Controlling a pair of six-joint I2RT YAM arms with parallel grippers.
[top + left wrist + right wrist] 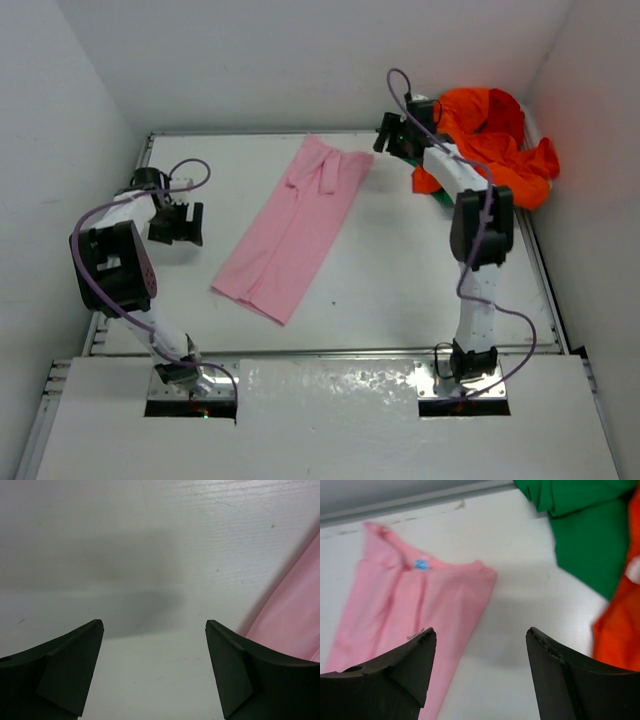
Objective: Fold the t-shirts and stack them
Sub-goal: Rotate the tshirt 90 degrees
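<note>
Two arms, both with jaws spread wide and holding nothing.

Left arm [110, 262]: nearest, at the left edge of the white surface [400, 290]. Left jaws hang over bare surface. The long edge of the pink t-shirt [295, 230] shows near them at the right of the left wrist view, not touched.

Pink t-shirt: mid-surface, a long narrow strip with its sides already folded in. It runs diagonally from the near hem to the collar end by the far edge. A loose flap, probably a sleeve, lies across the far end.

Right arm [478, 225]: reaches far. Right jaws hover just beyond the collar corner, clear of the cloth. The blue collar label [421, 565] is in sight.

Far right corner: orange t-shirt [495, 135] heaped loose, green t-shirt [585, 535] at its near edge. Red t-shirt: cannot tell it from the heap.

Judgement: the step in hand is the crosswise fold of the pink strip.
- Pinch both corners of one short end, one per arm, taking every layer.
- Lift low and carry that end onto the other until the edges match.
- Let go only once the cloth lies flat.

Risks: a single-layer pinch would open the side folds, and the flap may bunch.
</note>
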